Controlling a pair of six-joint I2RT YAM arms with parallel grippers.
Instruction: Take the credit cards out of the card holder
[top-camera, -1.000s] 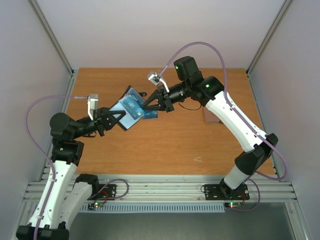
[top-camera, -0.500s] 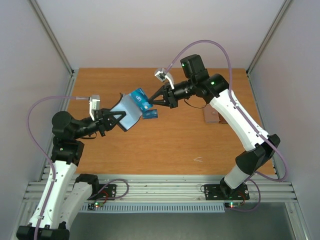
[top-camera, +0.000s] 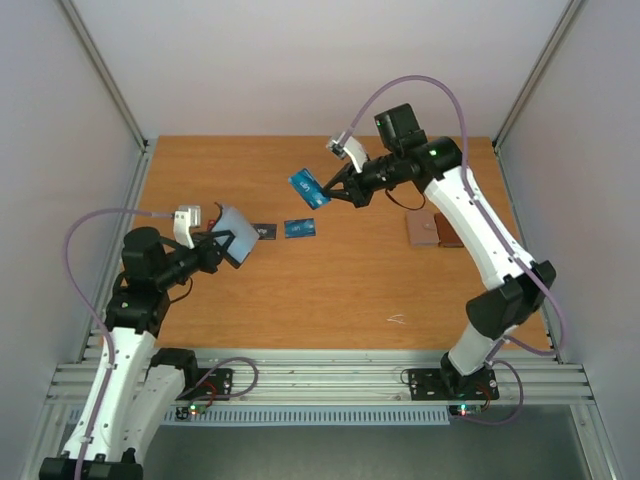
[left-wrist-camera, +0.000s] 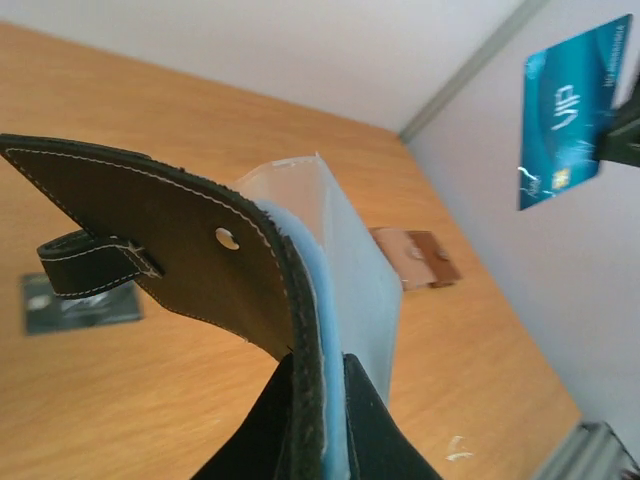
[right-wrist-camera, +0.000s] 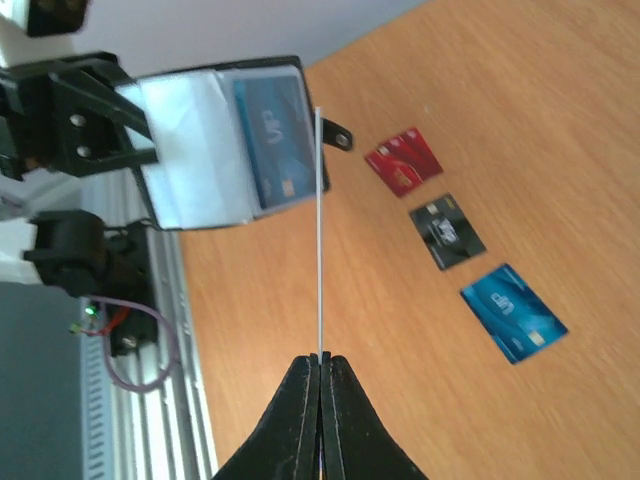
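The left gripper (top-camera: 224, 245) is clamped tight on the card holder (top-camera: 236, 230), holding it open above the left side of the table (top-camera: 400, 290). A pocketed card (right-wrist-camera: 278, 135) inside it seems to be marked "VIP" as well. The right gripper (top-camera: 337, 187), pinched shut, holds a blue credit card (left-wrist-camera: 567, 115) aloft that reads "VIP" in white. A red card (right-wrist-camera: 403, 161), a black card (right-wrist-camera: 447, 231) and a loose blue card (right-wrist-camera: 513, 312) lie on the wood, the black and blue ones marked "VIP".
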